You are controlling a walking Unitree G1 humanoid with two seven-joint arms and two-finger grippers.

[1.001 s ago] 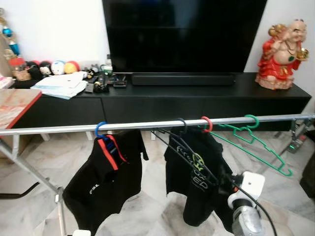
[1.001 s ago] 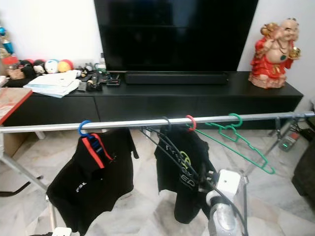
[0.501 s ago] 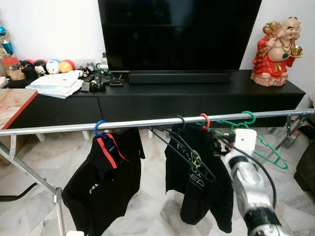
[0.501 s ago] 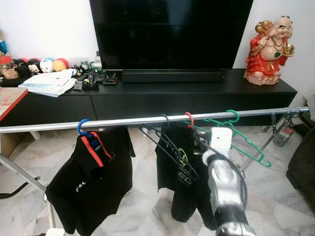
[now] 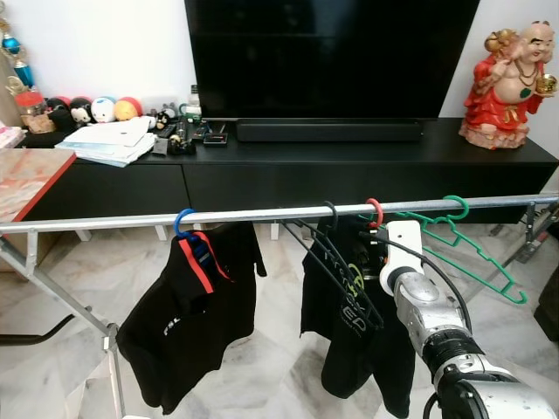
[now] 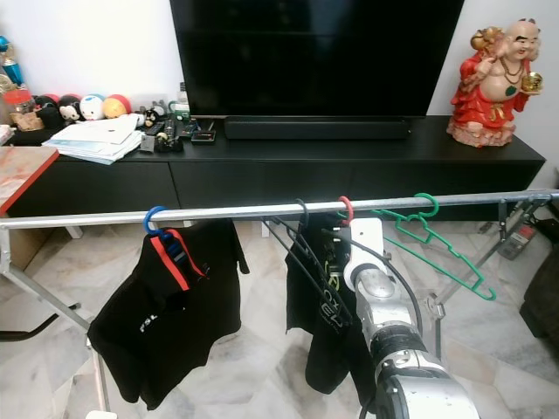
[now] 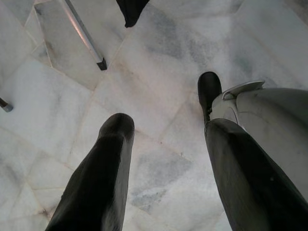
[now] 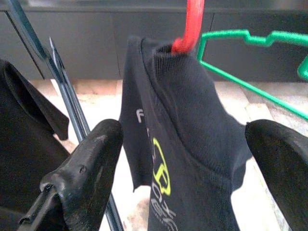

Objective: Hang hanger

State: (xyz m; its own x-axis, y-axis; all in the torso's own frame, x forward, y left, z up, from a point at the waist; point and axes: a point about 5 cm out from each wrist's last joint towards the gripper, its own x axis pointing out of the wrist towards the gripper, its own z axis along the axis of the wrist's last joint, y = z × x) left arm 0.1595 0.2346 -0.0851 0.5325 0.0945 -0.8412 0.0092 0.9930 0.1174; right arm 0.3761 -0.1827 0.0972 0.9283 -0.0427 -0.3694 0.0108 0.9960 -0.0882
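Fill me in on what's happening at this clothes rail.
The robot's right hand is raised to the rail, fingers spread open and holding nothing, right by the dark shirt on the red hanger. A bare black hanger and a bare green hanger flank it; another shirt hangs from a blue hanger. The left hand hangs idle above the floor.

white wall [image 5: 105, 44] | black TV [image 5: 332, 57] | low black cabinet [image 5: 288, 179] | pale marble floor [image 5: 61, 367]
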